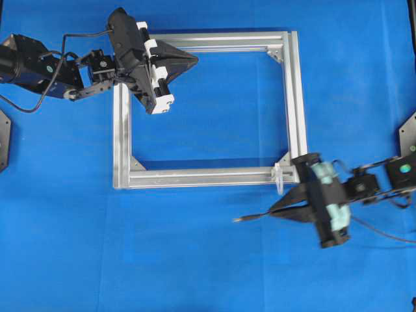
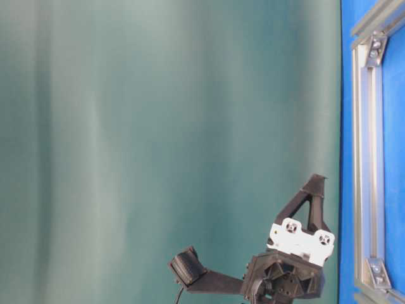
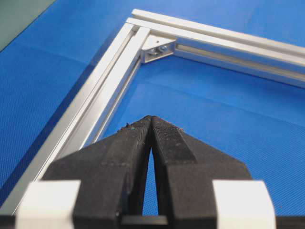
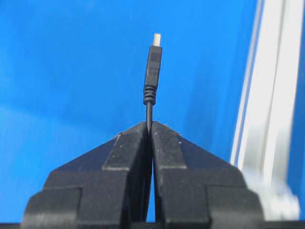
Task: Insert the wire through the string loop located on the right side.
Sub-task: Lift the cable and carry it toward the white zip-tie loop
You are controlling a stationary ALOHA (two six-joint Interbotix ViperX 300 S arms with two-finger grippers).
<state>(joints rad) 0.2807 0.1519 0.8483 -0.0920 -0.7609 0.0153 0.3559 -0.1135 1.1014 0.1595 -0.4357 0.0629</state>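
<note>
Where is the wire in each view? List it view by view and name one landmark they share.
Overhead exterior: the wire pokes left from the right gripper, lower right, below the frame's bottom bar.
Table-level exterior: not in it.
Left wrist: not in it.
Right wrist: centre, plug end up, clamped between the closed jaws.
Shared landmark: the silver frame, at the right edge in the right wrist view.

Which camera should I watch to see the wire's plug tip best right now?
The right wrist view: the wire fills the centre, its plug tip sticking out beyond the right gripper, which is shut on it. The overhead view shows the wire only as a thin dark line below the frame. The table-level and left wrist views do not show it.
</note>
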